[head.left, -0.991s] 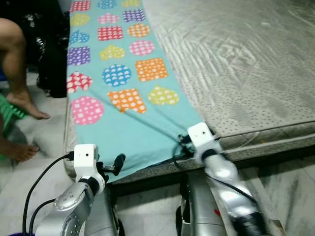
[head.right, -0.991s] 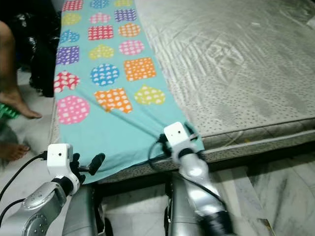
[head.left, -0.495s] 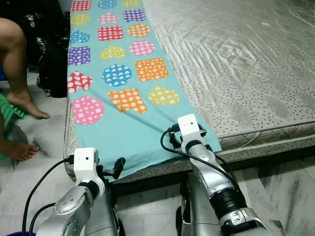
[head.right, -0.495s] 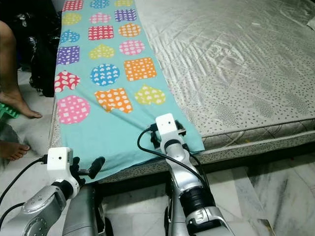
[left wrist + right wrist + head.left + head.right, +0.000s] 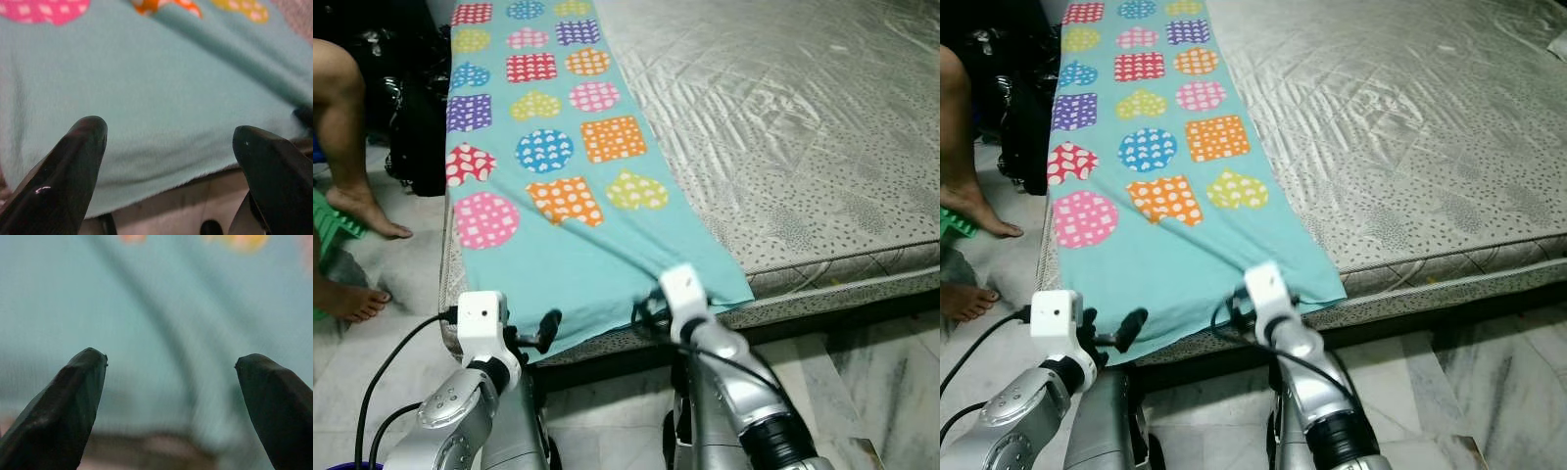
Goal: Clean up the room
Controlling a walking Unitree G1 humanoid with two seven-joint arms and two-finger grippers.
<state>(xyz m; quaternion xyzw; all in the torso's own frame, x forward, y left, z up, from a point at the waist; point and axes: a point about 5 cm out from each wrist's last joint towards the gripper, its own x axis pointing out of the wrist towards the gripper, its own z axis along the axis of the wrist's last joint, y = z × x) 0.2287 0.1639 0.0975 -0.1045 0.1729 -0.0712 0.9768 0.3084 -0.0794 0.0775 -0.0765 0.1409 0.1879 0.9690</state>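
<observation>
A teal blanket (image 5: 558, 245) printed with bright dotted hearts, circles and squares lies along the left side of the grey mattress (image 5: 783, 117). Its near edge hangs over the bed's front. My left gripper (image 5: 168, 142) is open just in front of that edge near the left corner, fingers spread and holding nothing. My right gripper (image 5: 171, 377) is also open, hovering over the teal cloth near the front edge, left of the blanket's right corner (image 5: 744, 294). A long crease runs from the orange square toward the right wrist (image 5: 680, 289).
A person's bare legs (image 5: 342, 127) and a foot (image 5: 352, 299) are on the floor at the left, beside black bags (image 5: 411, 108). Something green (image 5: 331, 227) lies near the feet. Marble floor (image 5: 881, 362) runs along the bed front.
My right gripper has moved left from the blanket's right corner and drawn back to the front edge. The corner now lies flat. The left arm has stayed put.
</observation>
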